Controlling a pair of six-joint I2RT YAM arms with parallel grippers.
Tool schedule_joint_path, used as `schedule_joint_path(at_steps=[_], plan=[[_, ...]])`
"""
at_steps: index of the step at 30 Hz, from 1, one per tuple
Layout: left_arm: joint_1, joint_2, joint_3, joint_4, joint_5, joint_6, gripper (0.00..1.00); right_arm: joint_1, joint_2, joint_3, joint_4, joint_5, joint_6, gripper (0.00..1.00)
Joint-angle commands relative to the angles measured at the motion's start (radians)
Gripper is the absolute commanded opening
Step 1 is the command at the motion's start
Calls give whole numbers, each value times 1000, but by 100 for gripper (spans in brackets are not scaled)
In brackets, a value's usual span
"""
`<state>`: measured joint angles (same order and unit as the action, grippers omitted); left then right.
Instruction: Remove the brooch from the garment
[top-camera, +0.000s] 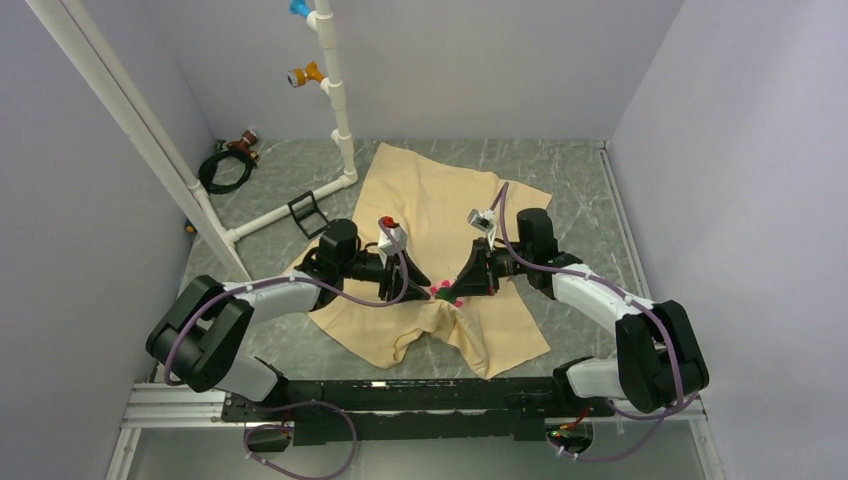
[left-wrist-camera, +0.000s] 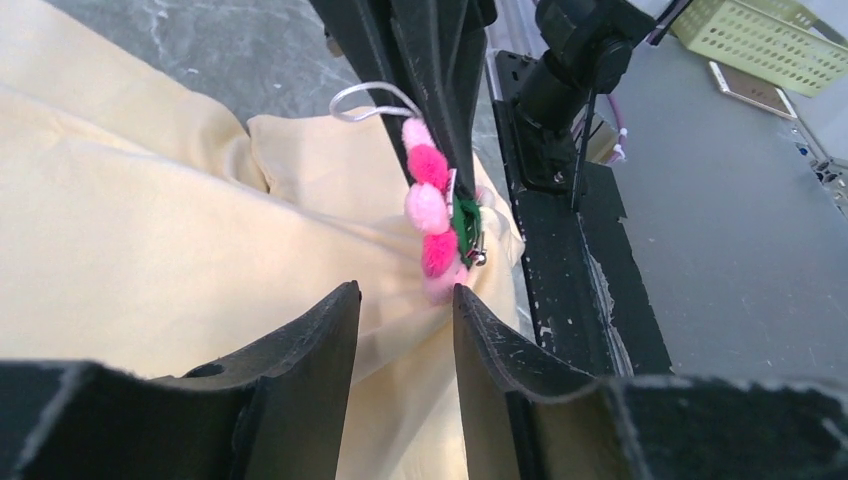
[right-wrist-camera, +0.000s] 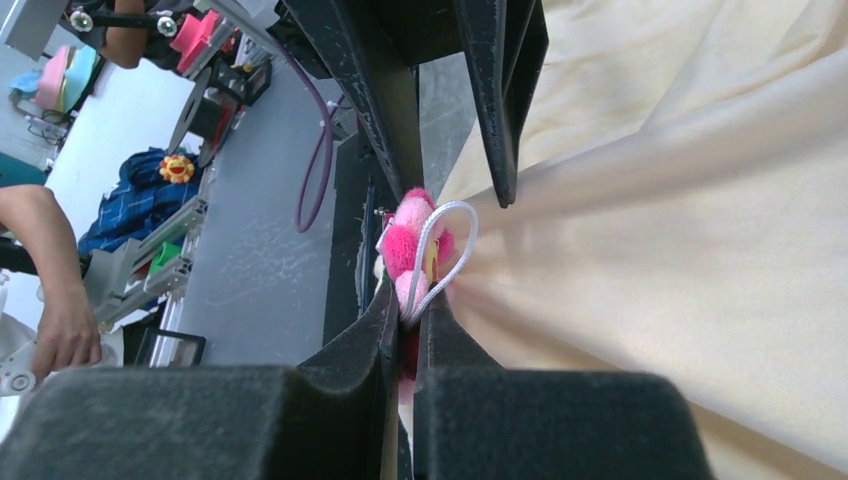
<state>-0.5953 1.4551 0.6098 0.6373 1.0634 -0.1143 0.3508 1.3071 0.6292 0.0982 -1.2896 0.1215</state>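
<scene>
Pink-petalled brooch (left-wrist-camera: 428, 207) with green backing, plain beige garment (top-camera: 430, 190), grey marbled table (top-camera: 570, 185)

Pale lilac walls (top-camera: 480, 70) enclose a grey marbled tabletop (top-camera: 575, 185).

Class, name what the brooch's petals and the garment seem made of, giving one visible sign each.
The brooch petals look like fuzzy matte pompom fibre: their outlines are soft and fluffy. The garment looks like matte beige cloth, weave unclear: it drapes in soft folds.
</scene>
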Motion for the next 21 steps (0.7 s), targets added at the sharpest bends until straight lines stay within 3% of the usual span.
schedule_joint_path(at_steps=[1, 18, 21], plan=[[-19, -13, 38, -56, -51, 42, 45, 8, -24, 44, -14, -50, -33, 0], [-87, 69, 160, -115, -24, -35, 41, 30, -17, 87, -164, 30, -185, 0], [-87, 82, 170, -108, -1, -64, 27, 33, -14, 94, -185, 48, -210, 0]])
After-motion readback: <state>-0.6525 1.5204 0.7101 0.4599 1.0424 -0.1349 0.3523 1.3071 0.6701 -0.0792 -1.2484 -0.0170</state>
